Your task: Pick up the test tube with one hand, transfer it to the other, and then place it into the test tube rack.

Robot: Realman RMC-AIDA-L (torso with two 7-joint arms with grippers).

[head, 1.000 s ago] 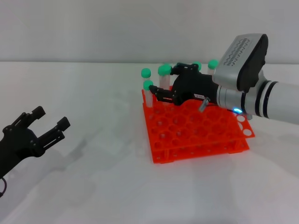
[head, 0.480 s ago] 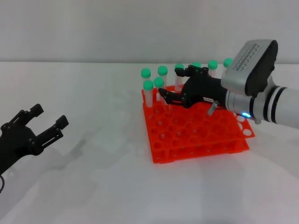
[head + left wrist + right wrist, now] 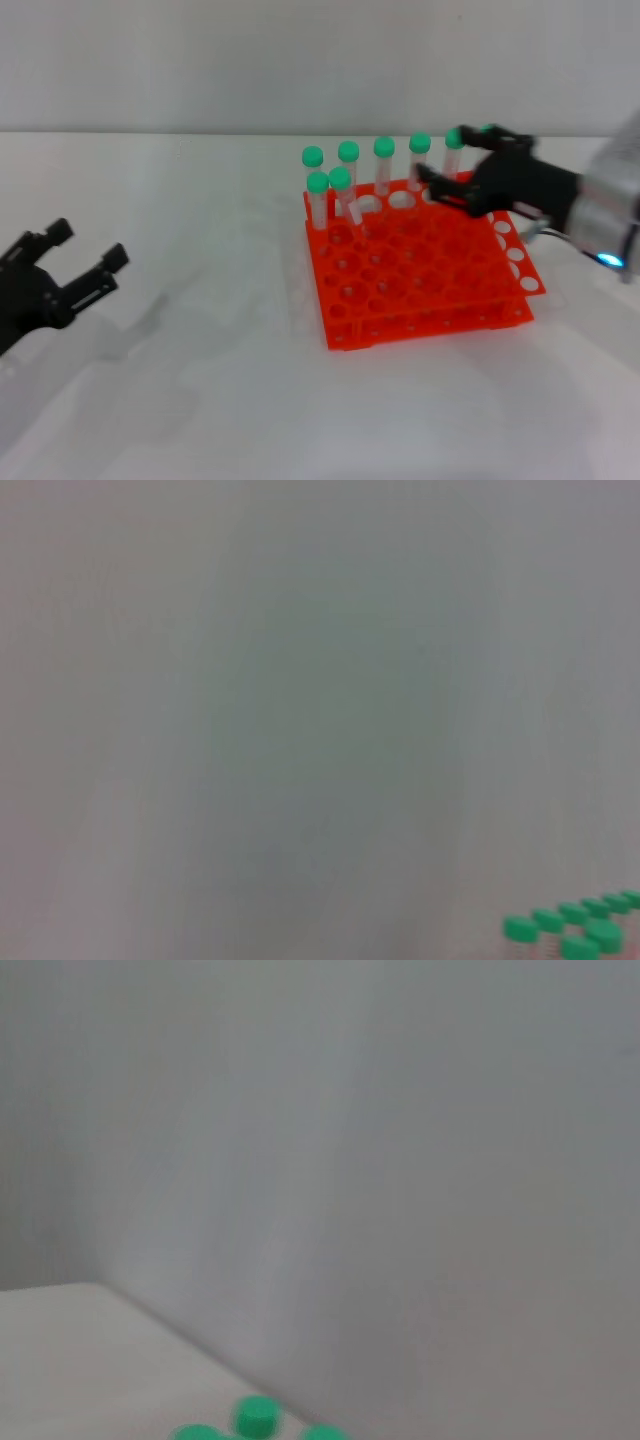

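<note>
Tube look: test tube (image 3: 347,203), skinny clear plastic, round green cap, tilted a bit, same as the other tubes (image 3: 384,168) around it.
Tube spot: sitting in the test tube rack (image 3: 420,270), roughly 11 o'clock on its grid, just beside another capped tube at the rack's 10 o'clock corner.
Rack: bright orange-red, two tiers, loads of round holes, mostly unfilled toward 6 o'clock.
Other tubes: lined up along the 12 o'clock edge, upright, green caps on top.
Right gripper (image 3: 437,185): black, over the rack's 1 o'clock corner, fingers spread a little, gripping nothing, blue light on the arm behind it.
Left gripper (image 3: 88,260): black, way out at 9 o'clock from the rack, hanging above the table, fingers wide apart, holding nothing.
Head view only: rack, both grippers, whole tube layout.
Left wrist view: just a cluster of green caps (image 3: 575,932) in one corner, otherwise plain grey wall, none of its own fingers showing.
Right wrist view: a few green caps (image 3: 256,1417) at the edge, a strip of table, a wall, no fingers either.
Surface: white table (image 3: 220,400), smooth, faint shadows under the left gripper.
Room: pale grey wall (image 3: 200,60) meeting the table at 12 o'clock.
</note>
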